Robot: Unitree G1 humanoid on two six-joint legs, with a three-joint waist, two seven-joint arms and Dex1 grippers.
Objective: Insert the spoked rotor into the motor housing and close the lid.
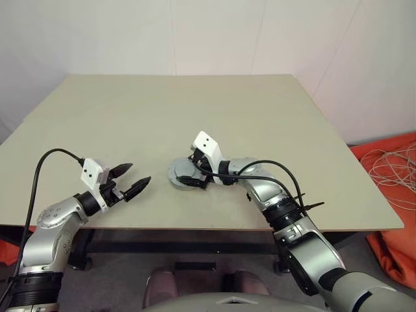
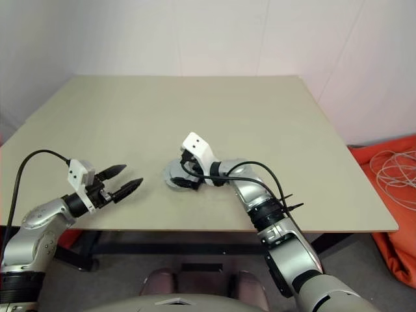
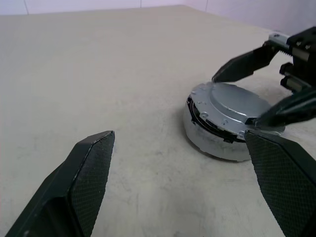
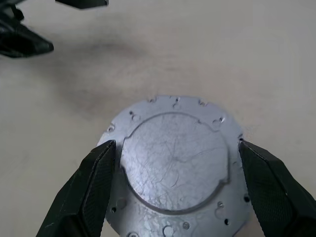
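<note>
The motor housing [image 3: 212, 145], a short round silver cylinder, stands on the table near its front edge. On it lies the lid [image 4: 177, 158], a silver-grey round plate with small holes around its rim. The lid sits slightly tilted, and a dark gap shows under one side. The spoked rotor is hidden. My right gripper [image 1: 190, 171] reaches in from the right and stands open, one finger on each side of the lid's rim. Off to the left of the housing, my left gripper [image 1: 139, 173] hovers open and empty, pointing at it.
The beige table [image 1: 195, 110] is bare around the housing. Its front edge runs just below both grippers. Orange cloth [image 1: 390, 214] and a coil of white cable [image 1: 393, 166] lie on the floor to the right.
</note>
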